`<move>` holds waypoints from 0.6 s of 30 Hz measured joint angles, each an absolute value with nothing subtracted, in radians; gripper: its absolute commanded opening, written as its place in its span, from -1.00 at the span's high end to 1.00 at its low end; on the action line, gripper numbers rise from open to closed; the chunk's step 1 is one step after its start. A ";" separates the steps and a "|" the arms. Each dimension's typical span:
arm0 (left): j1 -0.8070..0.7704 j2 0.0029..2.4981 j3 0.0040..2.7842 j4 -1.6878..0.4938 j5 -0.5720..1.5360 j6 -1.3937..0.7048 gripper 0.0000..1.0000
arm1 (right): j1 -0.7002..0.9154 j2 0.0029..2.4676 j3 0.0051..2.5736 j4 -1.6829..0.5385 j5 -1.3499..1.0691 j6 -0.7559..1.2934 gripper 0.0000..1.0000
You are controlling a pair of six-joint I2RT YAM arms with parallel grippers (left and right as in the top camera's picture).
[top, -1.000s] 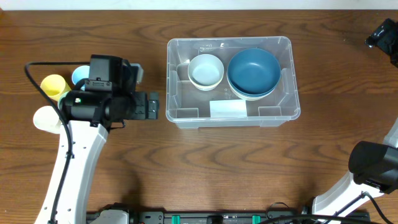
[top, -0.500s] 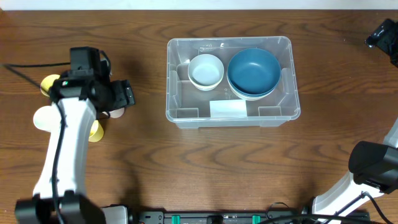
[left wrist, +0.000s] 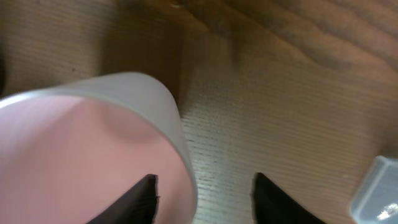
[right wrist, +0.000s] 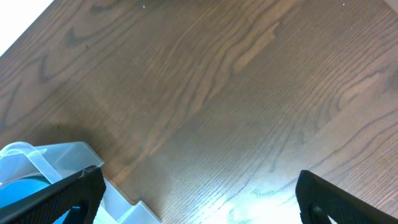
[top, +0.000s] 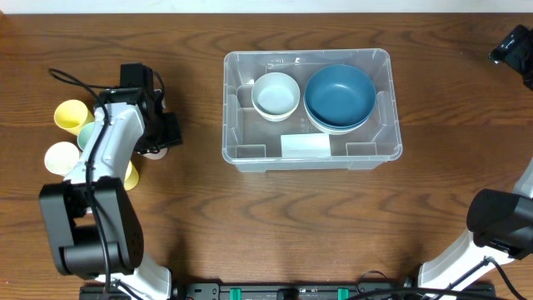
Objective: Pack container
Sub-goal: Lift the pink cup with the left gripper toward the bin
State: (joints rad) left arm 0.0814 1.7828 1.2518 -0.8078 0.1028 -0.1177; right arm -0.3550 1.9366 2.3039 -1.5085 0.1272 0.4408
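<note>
The clear container [top: 231, 143] sits mid-table and holds a white bowl [top: 276, 94] and a blue bowl [top: 339, 96]. Left of it, my left gripper [top: 158, 143] is down at a pink cup [top: 155, 152]. In the left wrist view one finger [left wrist: 140, 200] is inside the pink cup [left wrist: 81, 155] and the other is outside. The cup's wall stands between them with a gap still showing. My right gripper [right wrist: 199, 193] hangs wide open over bare wood beside the container's corner [right wrist: 43, 163], holding nothing.
Several more cups cluster at the far left: a yellow one [top: 71, 115], a cream one [top: 61, 157] and another yellow one [top: 130, 175] partly under the arm. The right arm's base [top: 500, 221] stands at the lower right.
My left arm swung left, away from the container, and came down over the cups. Its jaws have narrowed around the pink cup's rim. The right arm has not moved.
</note>
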 measured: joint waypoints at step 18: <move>0.074 1.681 1.317 -0.930 0.098 -0.108 0.88 | -0.355 1.937 2.304 -1.509 0.127 0.441 -0.98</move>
